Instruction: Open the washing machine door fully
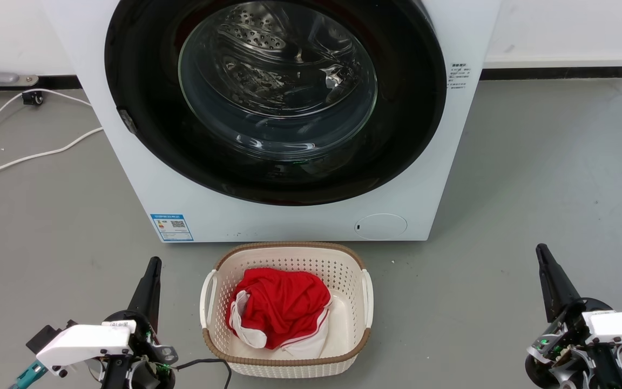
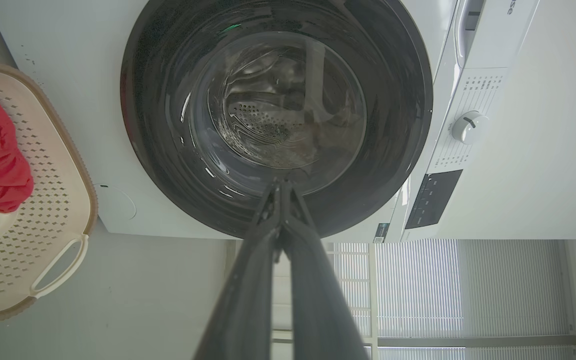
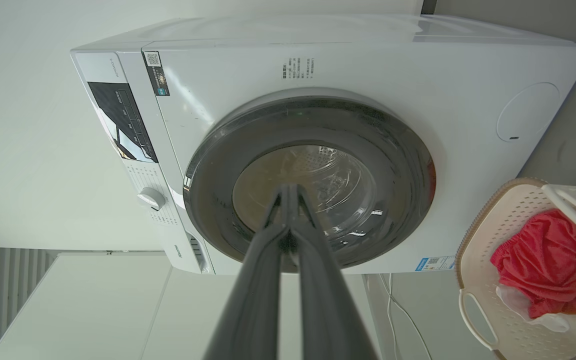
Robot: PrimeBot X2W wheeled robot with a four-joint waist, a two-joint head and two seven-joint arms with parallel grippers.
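Pointing forward: left pincer (image 1: 154, 265), right pincer (image 1: 542, 251), closed.

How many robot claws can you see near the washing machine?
2. The left gripper is at the lower left of the head view and the right gripper at the lower right. Both are shut, with the basket between them.

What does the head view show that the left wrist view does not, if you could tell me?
Head view, not left wrist view: the right pincer, shut, the blue sticker and the white cables. Left wrist view, not head view: the control knob, the dark control panel and the window blinds. Both: the washing machine door, apparently shut, the cream basket holding a red garment, and the left pincer, shut.
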